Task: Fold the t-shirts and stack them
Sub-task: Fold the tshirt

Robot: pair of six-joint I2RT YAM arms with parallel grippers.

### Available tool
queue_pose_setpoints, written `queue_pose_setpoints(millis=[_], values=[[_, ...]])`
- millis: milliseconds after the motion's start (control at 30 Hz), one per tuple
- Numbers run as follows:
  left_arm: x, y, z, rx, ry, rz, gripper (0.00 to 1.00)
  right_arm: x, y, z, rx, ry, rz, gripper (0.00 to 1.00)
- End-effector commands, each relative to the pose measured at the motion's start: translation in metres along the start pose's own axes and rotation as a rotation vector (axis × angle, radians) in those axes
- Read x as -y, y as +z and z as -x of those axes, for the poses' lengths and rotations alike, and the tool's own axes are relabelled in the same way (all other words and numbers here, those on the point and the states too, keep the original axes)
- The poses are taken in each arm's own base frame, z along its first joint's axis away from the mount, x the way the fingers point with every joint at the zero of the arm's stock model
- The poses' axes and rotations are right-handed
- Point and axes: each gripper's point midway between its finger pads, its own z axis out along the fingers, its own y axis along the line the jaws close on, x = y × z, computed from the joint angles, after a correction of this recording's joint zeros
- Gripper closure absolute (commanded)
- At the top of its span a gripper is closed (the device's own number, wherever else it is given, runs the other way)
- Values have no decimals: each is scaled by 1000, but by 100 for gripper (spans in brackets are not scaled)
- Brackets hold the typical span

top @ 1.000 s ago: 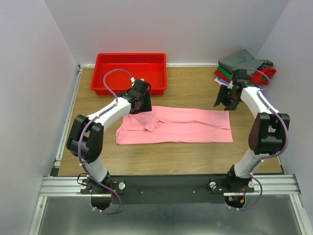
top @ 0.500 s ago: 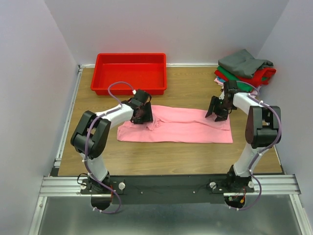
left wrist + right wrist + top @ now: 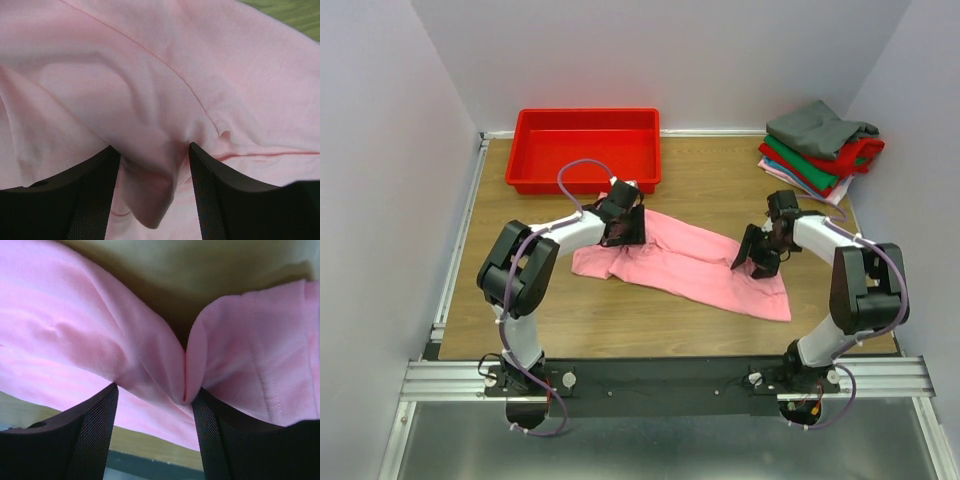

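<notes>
Pink shirt [image 3: 700, 275] lies rumpled on my counter [image 3: 620, 325]; my left tool [image 3: 621, 236] and right tool [image 3: 750, 260] each press on it, part open, near opposite ends.

One pink t-shirt [image 3: 700, 270], one red tray [image 3: 588, 112], and one stack of at least four folded shirts [image 3: 820, 140].

Wood-grain table [image 3: 700, 160] boxed in by plain pale walls

A flat, unmarked back wall [image 3: 670, 50] meets a left wall [image 3: 380, 200] and a right wall [image 3: 930, 180] of the same light grey-lilac tone, closing three sides of the brown tabletop; a silver aluminium rail [image 3: 450, 378] spans the near edge, a thinner one [image 3: 460, 240] runs along the left side, dull grey sheet metal [image 3: 650, 450] lies below, and the light is soft and even
</notes>
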Motion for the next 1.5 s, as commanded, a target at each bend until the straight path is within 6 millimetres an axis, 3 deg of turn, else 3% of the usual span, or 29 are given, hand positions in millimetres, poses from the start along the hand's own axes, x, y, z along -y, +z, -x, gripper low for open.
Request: queue_pose_setpoints(millis=[0, 233, 300, 467, 667, 800, 933, 967, 1033, 1067, 1133, 1167, 1233, 1267, 1467], values=[[-16, 21, -66, -196, 69, 64, 34, 22, -6, -61, -140, 83, -103, 33], [13, 34, -60, -192, 198, 49, 35, 14, -19, -89, -124, 105, -70, 33], [21, 38, -66, -211, 232, 45, 35, 13, -19, -96, -126, 104, -71, 33], [45, 47, -60, -213, 298, 12, 36, 11, -18, -113, -136, 87, -77, 33], [88, 58, -45, -196, 395, -86, 36, 10, -19, -119, -131, 80, -74, 33], [99, 73, -40, -205, 440, -92, 36, 9, -20, -121, -124, 89, -69, 33], [113, 84, -25, -191, 481, -115, 36, 11, -20, -124, -126, 90, -69, 33], [124, 84, -15, -170, 486, -141, 36, 12, -20, -125, -129, 87, -71, 33], [124, 94, -17, -188, 495, -134, 36, 12, -20, -125, -132, 85, -69, 33], [135, 93, -3, -154, 499, -147, 36, 11, -20, -125, -132, 83, -67, 33], [132, 103, -6, -179, 513, -135, 36, 11, -20, -124, -132, 83, -70, 33], [143, 101, 8, -146, 525, -154, 36, 11, -19, -124, -133, 82, -71, 33], [144, 109, 8, -155, 538, -151, 36, 9, -19, -121, -131, 80, -71, 33], [152, 107, 21, -121, 537, -159, 36, 8, -19, -121, -134, 79, -71, 33], [137, 123, 41, -101, 467, -136, 36, 0, -19, -115, -153, 65, -56, 32]])
